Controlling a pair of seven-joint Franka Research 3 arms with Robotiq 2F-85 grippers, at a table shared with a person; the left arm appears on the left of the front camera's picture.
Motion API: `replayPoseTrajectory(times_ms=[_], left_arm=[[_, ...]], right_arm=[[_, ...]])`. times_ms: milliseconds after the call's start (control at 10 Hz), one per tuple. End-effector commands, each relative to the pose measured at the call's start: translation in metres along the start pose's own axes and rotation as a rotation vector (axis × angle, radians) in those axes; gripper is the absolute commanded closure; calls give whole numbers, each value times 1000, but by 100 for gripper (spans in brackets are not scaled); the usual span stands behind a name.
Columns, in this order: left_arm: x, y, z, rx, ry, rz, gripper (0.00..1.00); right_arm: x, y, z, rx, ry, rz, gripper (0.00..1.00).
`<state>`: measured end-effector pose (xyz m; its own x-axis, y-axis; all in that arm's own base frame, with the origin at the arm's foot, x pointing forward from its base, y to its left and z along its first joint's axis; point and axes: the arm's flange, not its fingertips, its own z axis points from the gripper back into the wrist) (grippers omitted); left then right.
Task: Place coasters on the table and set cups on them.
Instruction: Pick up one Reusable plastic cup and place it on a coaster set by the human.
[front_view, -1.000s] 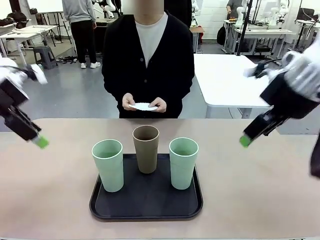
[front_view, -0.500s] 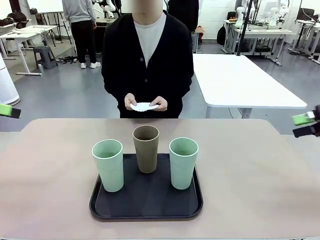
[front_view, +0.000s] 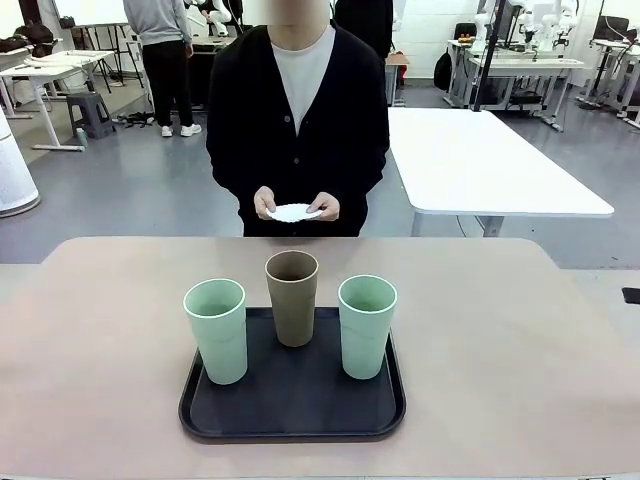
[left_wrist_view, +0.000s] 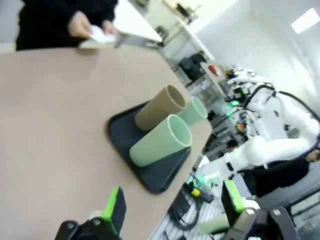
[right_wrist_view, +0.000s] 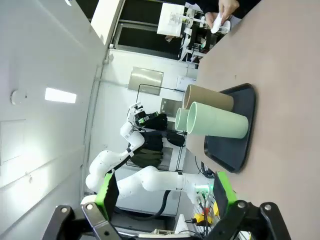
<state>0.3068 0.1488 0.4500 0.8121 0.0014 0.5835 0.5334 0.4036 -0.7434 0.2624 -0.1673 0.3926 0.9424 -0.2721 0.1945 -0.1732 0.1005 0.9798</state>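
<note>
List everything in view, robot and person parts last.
green cups: two, mint, upright at the left and right of the tray
brown cup: one, taupe, upright at the tray's back middle
tray: one, black, middle of the table
coasters: white, count unclear, held beyond the far edge
table: one, beige
white table: one, behind on the right
hands: two, the person's, holding the coasters
left gripper: open, empty
right gripper: open, empty

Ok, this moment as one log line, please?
cups: three, on tray | coasters: in person's hands | left claw: open | right claw: open
</note>
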Motion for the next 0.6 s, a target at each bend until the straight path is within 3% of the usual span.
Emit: replayPoseTrajectory(times_ms=[0, 500], left_arm=[[-1, -11, 9, 41, 11, 54, 0], [-21, -21, 11, 74, -28, 162, 0]], right_arm=[[-39, 15, -13, -59, -2, 36, 0], [-50, 24, -6, -103, -7, 31, 0]])
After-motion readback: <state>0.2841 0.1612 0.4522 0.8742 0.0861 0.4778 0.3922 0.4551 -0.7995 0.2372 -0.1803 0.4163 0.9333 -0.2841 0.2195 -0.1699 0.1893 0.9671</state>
